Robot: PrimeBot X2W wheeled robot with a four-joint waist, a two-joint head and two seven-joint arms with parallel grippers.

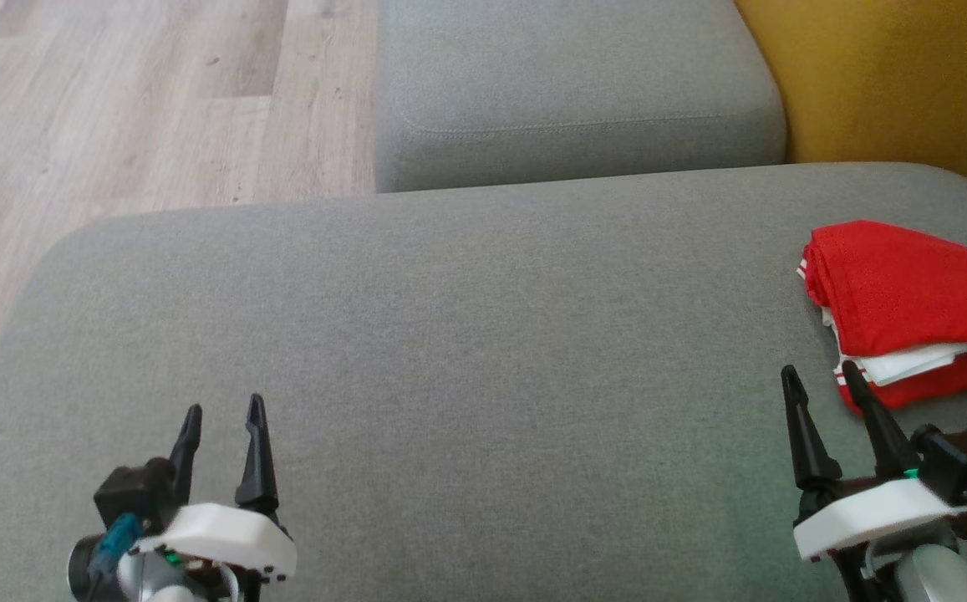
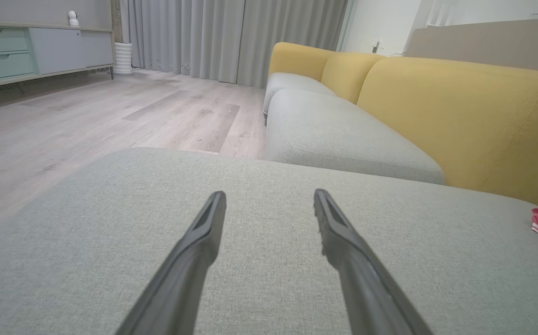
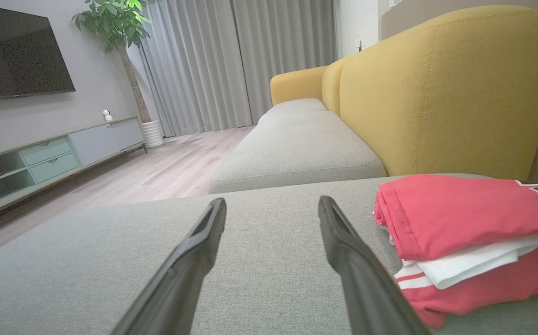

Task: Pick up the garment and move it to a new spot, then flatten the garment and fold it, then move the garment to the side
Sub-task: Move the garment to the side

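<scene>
The garment (image 1: pixel 901 293) is a red bundle with white trim. It lies at the far right of the big grey cushion (image 1: pixel 450 334) and runs off the right edge of the head view. It is doubled over, with a rounded fold on its left side and a white layer poking out of the near edge. As far as I can see, its long axis runs left to right across the cushion.

The right end effector (image 1: pixel 819 369) is by far the nearer one. It points away from the robot with its fingers spread wide and nothing between them. The garment sits ahead of it and to its right. The near-left corner is just beside the right-hand fingertip, though I cannot tell whether the two touch. Any reach for the garment would have to swing right and a little forward, I think.

The left end effector (image 1: pixel 224 405) is well apart from the garment, low on the left of the cushion. It is also wide open and empty.

Nothing lies on the grey cloth between the right arm and the bundle. A second grey cushion (image 1: pixel 575 84) sits beyond, the yellow sofa back (image 1: pixel 893 75) rises close behind the garment, and wooden floor (image 1: pixel 115 100) shows to the left. The yellow back may crowd a grasp from the far side.

The bundle already looks folded and set aside, so I cannot say whether the job is starting or finished.
</scene>
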